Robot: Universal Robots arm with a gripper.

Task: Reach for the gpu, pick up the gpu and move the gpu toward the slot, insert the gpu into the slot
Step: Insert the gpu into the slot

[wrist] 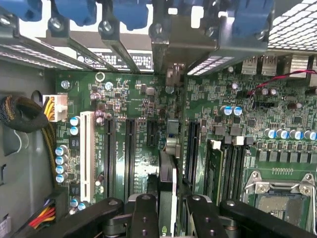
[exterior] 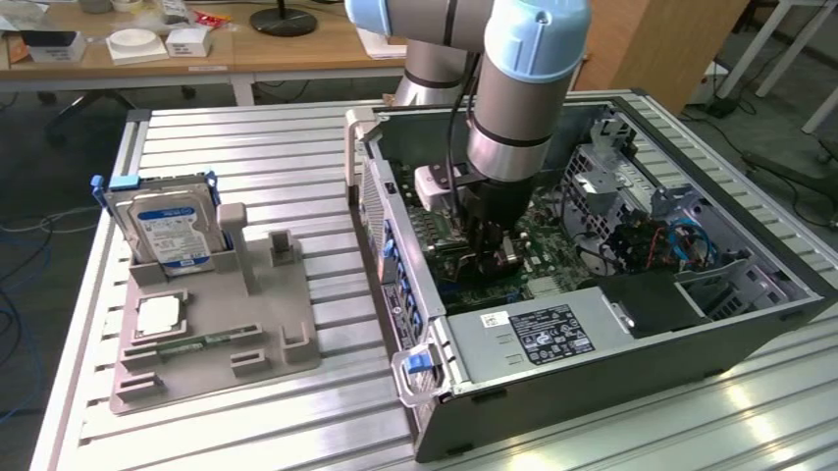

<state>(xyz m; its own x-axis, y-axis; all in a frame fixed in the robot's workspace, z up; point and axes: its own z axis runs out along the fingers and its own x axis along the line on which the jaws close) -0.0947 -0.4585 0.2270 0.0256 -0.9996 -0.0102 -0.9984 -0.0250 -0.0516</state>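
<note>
We saw the gpu [wrist: 168, 148] standing on edge over the motherboard [wrist: 138, 104], held between the gripper's [wrist: 167, 213] two black fingers [wrist: 144, 215], which were closed on its upper edge. In the wrist view the card ran away from the gripper toward the case's rear wall, its silver bracket [wrist: 171, 42] lying against the row of expansion openings with their blue clips [wrist: 74, 10]. It sat in line with the black slots [wrist: 130, 148] of the motherboard, between a white slot [wrist: 87, 148] on one side and the memory slots [wrist: 225, 168] on the other. We could not tell whether its lower edge was fully seated in a slot.

In the exterior view the gripper [exterior: 492, 257] was down inside the open case [exterior: 615, 343], directly above the motherboard [exterior: 452, 257], with the arm [exterior: 517, 88] rising straight up from it. The empty CPU socket [wrist: 277, 198] lay beyond the memory slots from the gpu.

Well apart from the case, toward the exterior view's left, a grey tray [exterior: 282, 334] rested on the table [exterior: 249, 147]. It held a hard drive [exterior: 168, 228] upright, a CPU [exterior: 157, 316] and a memory stick [exterior: 196, 343].
</note>
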